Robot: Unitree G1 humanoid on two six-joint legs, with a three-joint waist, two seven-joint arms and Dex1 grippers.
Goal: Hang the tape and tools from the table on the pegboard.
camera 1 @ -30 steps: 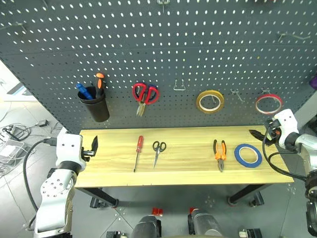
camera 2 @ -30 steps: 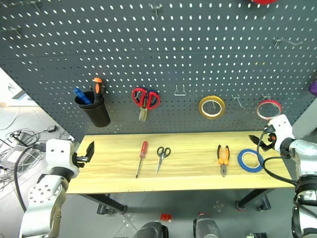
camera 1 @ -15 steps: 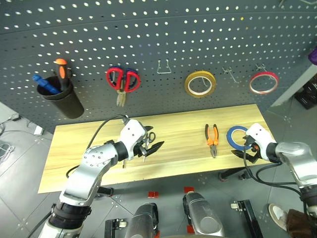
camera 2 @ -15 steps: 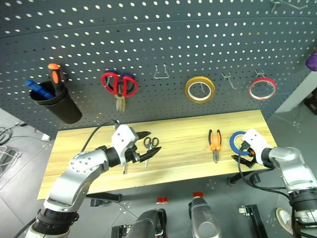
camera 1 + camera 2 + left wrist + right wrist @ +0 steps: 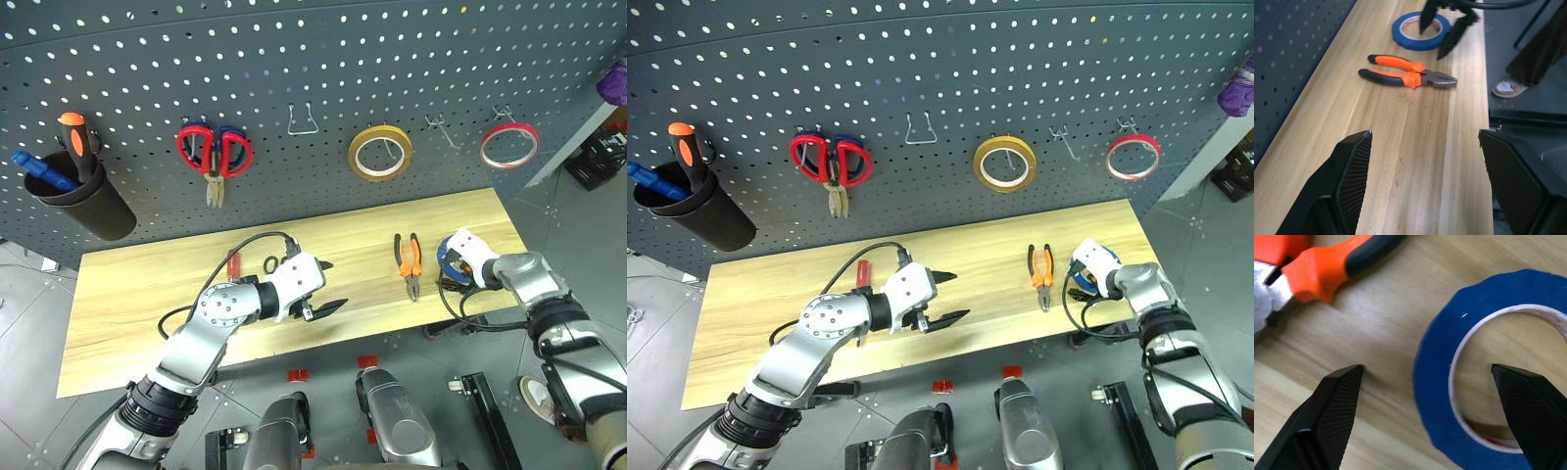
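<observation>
The flat blue ring-shaped roll of tape [image 5: 1484, 382] is lying on the light wood-grain table [image 5: 147, 294]; the right gripper [image 5: 1430, 382], fingers apart, is straddling its rim, one finger inside the ring; the left gripper [image 5: 326, 286] is hovering spread wide, empty, well apart from the orange-and-black-handled pliers [image 5: 1405, 76].

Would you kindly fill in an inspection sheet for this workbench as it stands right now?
Surface: wooden table, nothing spilled.
Job's things: blue tape and pliers lie flat near the right end; small scissors and red screwdriver sit partly behind the left arm.
Clutter: nothing seen on the table.
Grippers: left gripper open above the wood; right gripper open, one finger inside the tape's ring, one outside.
Cables: black leads loop over both wrists.
Surroundings: pegboard carries red scissors, yellow tape, red tape, black cup.
</observation>
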